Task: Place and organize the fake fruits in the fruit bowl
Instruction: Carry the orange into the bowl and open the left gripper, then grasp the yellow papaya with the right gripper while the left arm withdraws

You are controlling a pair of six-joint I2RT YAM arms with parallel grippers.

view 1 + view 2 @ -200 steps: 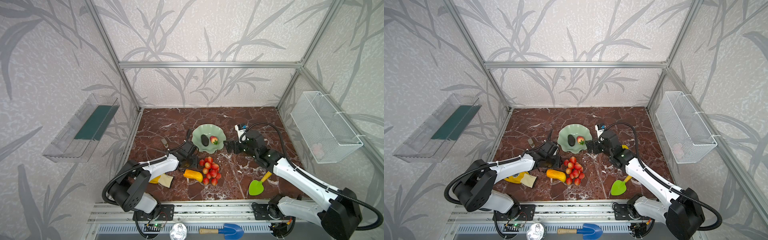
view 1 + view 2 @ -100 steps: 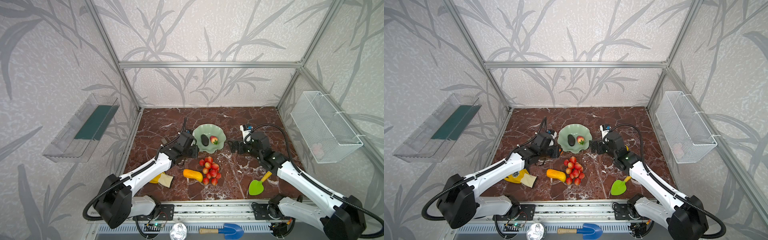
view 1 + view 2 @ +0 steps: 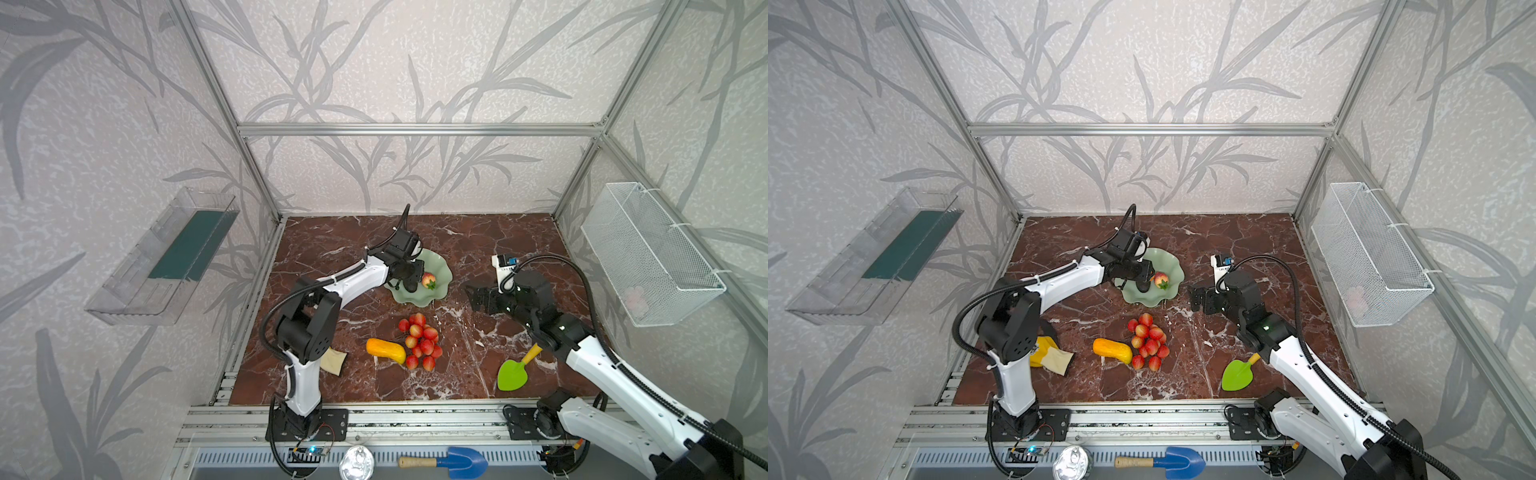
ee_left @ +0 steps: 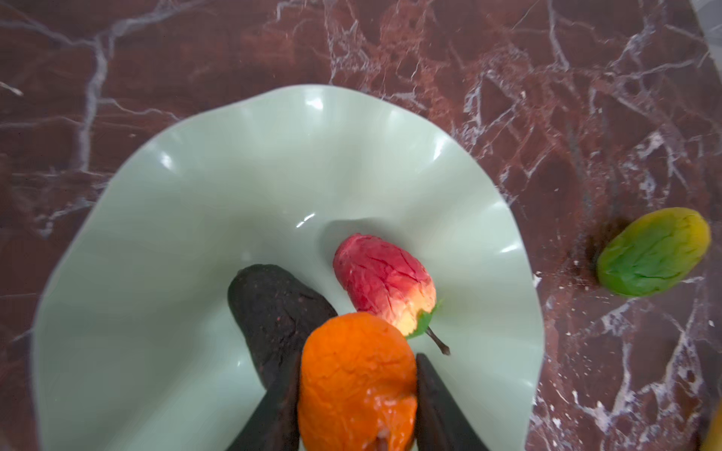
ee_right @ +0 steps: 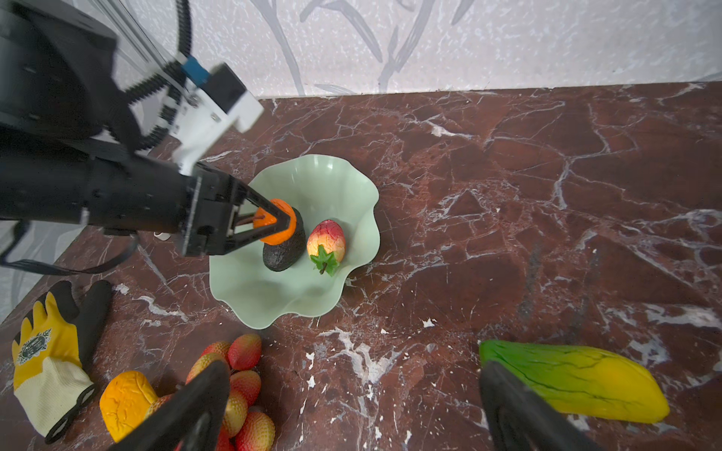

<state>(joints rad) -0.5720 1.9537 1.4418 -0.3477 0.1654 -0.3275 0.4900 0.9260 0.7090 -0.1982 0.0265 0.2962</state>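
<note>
The table [image 3: 478,241], a polished red-brown marble slab veined in white, is sitting inside an aluminium frame; pale textured walls printed with grey leaves are enclosing it. On the left wall a clear plastic tray [image 3: 166,266] is hanging. A knitted yellow-and-cream glove [image 5: 50,351] with black coating is lying near the table's left edge. The left end effector [image 5: 278,223] is clamping a wrinkled round orange [image 4: 355,375] between its dark fingers, holding it over the fruit bowl [image 4: 195,195], a glossy mint-green dish with a wavy rim standing near the table's middle. Inside the bowl a rough dark avocado [image 4: 273,308] and a red strawberry [image 4: 385,281] with green leaves are lying side by side. Nearer the front, a yellow-orange oblong fruit [image 3: 386,350] is touching a cluster of red berries [image 3: 420,340]. The right end effector [image 5: 353,369] is hovering right of the bowl, fingers wide apart and holding nothing, with a green-and-yellow ridged fruit [image 5: 574,378] lying just beside one finger. A flat green scoop [image 3: 513,374] is lying front right. A white wire-mesh basket [image 3: 648,253] is hanging on the right wall.
</note>
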